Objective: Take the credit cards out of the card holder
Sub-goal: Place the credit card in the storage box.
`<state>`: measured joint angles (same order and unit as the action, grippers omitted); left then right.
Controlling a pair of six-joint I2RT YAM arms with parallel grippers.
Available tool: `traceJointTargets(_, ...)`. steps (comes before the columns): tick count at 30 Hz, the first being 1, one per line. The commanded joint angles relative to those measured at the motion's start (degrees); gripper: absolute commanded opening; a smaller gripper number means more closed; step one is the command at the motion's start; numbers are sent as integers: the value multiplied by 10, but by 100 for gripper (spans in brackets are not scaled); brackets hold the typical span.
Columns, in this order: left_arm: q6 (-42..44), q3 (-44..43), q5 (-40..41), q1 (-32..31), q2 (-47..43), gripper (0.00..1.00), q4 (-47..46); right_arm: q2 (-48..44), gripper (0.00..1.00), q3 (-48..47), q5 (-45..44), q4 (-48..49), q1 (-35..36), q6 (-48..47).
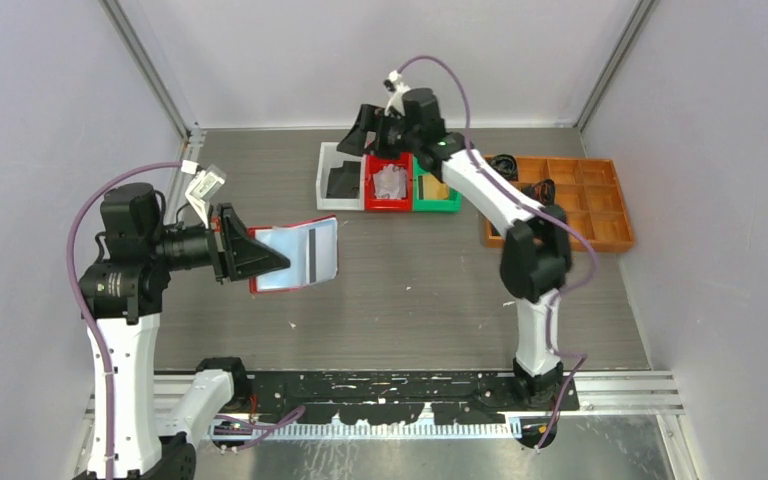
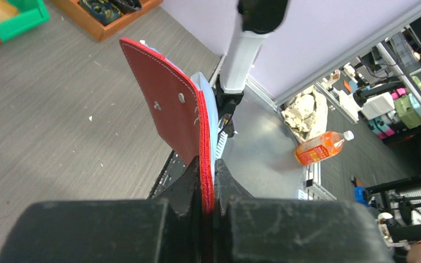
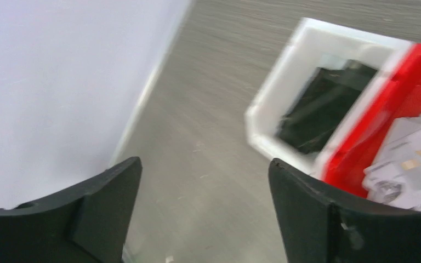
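Left pincer (image 2: 207,183) clamped on the edge of the red bifold card holder (image 1: 305,255), held off the grey surface (image 1: 410,290). Right pincer (image 3: 205,181) jaws wide apart over the red plastic bin (image 1: 372,190); pale silvery credit cards (image 3: 411,164) lie inside.

Three little boxes sit side by side at the far middle of the grey table (image 1: 410,285): a white box (image 1: 323,182) on the left with a flat black thing (image 1: 344,181) in it, a red box (image 1: 371,190) in the middle, and a green box (image 1: 438,204) on the right. Farther right is an orange tray (image 1: 600,216) with many small parts, and dark things (image 1: 505,163) lie at its far left. An orange bottle (image 2: 320,147) stands upright off the table.
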<state>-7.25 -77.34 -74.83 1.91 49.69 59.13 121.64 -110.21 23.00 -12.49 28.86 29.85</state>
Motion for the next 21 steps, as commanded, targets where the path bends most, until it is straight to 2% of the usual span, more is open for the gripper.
traceJointTargets(1,-118,12,-45,3,-25,0,-155,-214,99,139,111,114,10,62)
traceJointTargets(4,-165,19,-62,3,-31,0,-202,-324,100,306,171,311,11,204)
traceJointTargets(7,-205,31,-71,3,-39,0,-248,-387,99,437,206,596,22,405)
traceJointTargets(9,-222,34,-75,3,-43,0,-264,-413,99,501,189,743,36,512)
traceJointTargets(10,-229,34,-76,3,-44,0,-273,-425,99,526,174,786,50,538)
traceJointTargets(12,-248,37,-76,3,-46,0,-299,-459,99,555,163,779,86,520)
traceJointTargets(17,-324,52,-65,2,-51,0,-387,-531,100,593,133,633,176,376)
traceJointTargets(21,-329,53,-58,2,-50,0,-394,-546,99,614,110,638,226,355)
